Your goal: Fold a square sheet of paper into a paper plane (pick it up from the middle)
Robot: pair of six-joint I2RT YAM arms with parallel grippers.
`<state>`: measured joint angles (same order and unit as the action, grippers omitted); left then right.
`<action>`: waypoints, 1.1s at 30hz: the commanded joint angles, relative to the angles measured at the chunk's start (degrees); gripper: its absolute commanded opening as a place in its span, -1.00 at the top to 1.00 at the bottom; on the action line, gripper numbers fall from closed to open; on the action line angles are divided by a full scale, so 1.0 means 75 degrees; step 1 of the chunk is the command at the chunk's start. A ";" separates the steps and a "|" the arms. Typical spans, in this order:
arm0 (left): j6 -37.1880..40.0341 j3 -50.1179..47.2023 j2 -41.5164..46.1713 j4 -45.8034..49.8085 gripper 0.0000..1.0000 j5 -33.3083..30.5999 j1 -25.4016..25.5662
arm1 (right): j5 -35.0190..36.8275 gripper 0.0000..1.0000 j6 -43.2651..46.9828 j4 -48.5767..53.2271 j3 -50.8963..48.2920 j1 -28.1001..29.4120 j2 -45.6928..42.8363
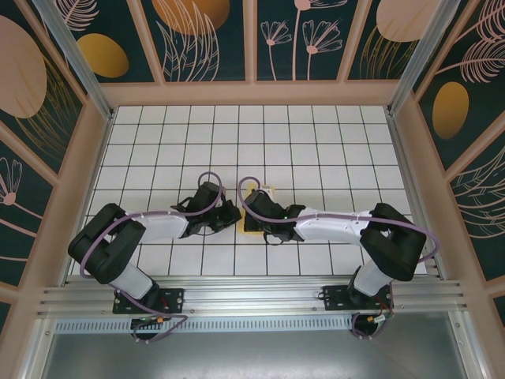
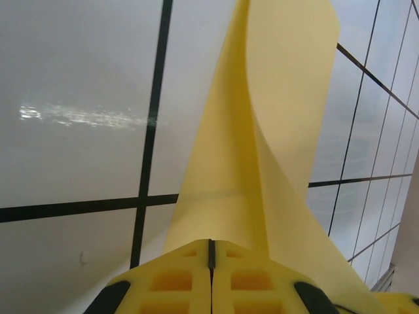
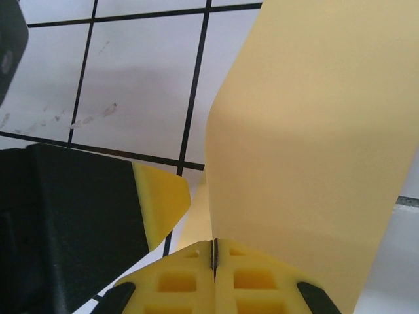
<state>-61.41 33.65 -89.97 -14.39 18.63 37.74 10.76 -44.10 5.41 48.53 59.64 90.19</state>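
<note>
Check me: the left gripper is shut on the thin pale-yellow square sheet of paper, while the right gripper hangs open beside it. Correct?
Not quite. The right gripper is not open: the right wrist view shows its jaws pressed together on the thin pale-yellow square sheet of paper. The left gripper is shut on it too, as you said.

A table [image 1: 316, 134] of white tiles crossed by black grid lines is lying inside a pale wooden frame [image 1: 252, 93]. Dark-green wall panels [image 1: 209, 39], printed with orange ovals and pink line-drawn plants, are standing on 3 sides. 2 aluminium posts [image 1: 75, 55] are slanting up at the far corners. A ribbed aluminium rail [image 1: 252, 298] is running along the near edge. Glare [image 2: 78, 116] is streaking 1 tile, and faint scuffs [image 3: 91, 118] are marking another.
</note>
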 commanded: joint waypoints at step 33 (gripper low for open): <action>0.0552 0.0517 -0.1320 0.0476 0.86 -0.0252 0.0247 | -0.4422 0.98 0.2608 -0.1877 -0.1445 -0.2784 -0.0413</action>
<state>-58.72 37.58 -97.45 -14.79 19.66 39.40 -17.63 -28.32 -7.27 37.85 40.38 87.85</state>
